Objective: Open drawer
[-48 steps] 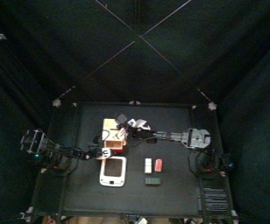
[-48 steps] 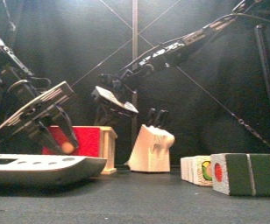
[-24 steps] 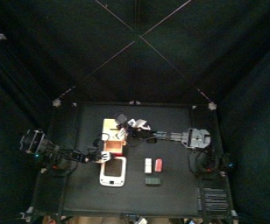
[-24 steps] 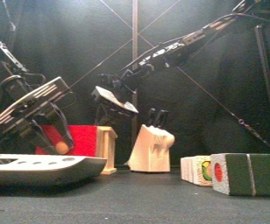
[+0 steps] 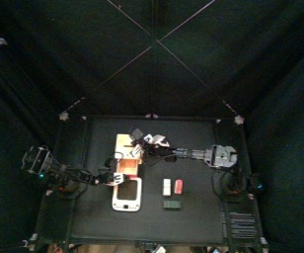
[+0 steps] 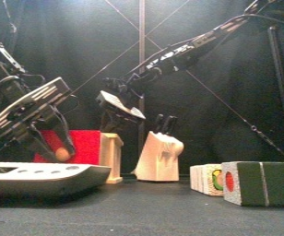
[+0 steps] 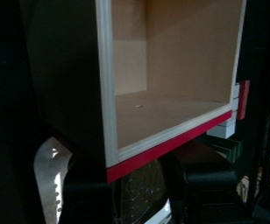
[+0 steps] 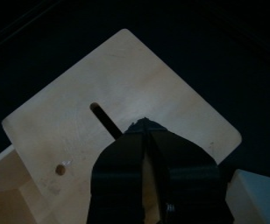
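In the middle of the top view, the right gripper (image 5: 144,144) presses its closed claw on the box (image 5: 125,148) so it stays put. The left gripper (image 6: 49,138) holds the drawer (image 7: 173,79) to slide it out.

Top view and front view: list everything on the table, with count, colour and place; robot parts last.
drawer: one, light wood with a red front edge, pulled out toward the table's front, empty inside.
wooden box: one, light wood, rear left of centre.
white gadget: one, white with a grey panel, front left.
small blocks: several, red, white and dark, front right.
left gripper: one, black, at the drawer.
right gripper: one, black, on the box.
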You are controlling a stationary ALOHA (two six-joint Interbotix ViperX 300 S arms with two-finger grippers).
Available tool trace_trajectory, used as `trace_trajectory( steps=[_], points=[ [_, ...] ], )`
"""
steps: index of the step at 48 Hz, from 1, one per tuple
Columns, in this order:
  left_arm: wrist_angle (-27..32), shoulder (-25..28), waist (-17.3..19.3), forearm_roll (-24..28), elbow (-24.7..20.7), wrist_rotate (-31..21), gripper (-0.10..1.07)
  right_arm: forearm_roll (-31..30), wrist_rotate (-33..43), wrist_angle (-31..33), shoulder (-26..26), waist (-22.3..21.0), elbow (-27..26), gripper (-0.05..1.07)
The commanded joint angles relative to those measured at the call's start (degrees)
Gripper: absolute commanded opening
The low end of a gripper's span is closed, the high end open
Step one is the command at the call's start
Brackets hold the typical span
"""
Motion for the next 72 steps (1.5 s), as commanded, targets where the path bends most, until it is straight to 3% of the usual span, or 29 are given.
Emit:
trace_trajectory(
  steps=[1, 18, 39, 51, 67, 72],
  points=[
    [0.09, -0.44, -0.53, 0.09, -0.88, 0.09, 0.4, 0.09, 0.0, 0.26, -1.05, -0.09, -0.79, 0.27],
    [0.09, -0.35, -0.53, 0.35, -0.88, 0.09, 0.43, 0.09, -0.09, 0.26, -1.05, -0.09, -1.05, 0.27],
    [-2.2, -0.53, -2.2, 0.44, -1.23, 0.09, 0.76, 0.18, -0.09, 0.26, -1.05, -0.09, -1.14, 0.27],
    [-3.52, -1.67, -3.96, 0.53, -1.41, 0.18, 0.78, 0.09, 0.0, 0.26, -1.05, -0.09, -1.14, 0.27],
    [-3.78, -10.2, -6.77, 4.57, 2.46, 0.7, 0.78, 0.09, -0.09, 0.26, -2.02, 0.0, -2.29, 0.27],
    [-3.78, -14.15, -6.77, 9.93, 4.22, 1.14, 0.78, -0.09, -0.09, 0.09, -2.46, 0.18, -2.9, 0.27]
  ],
)
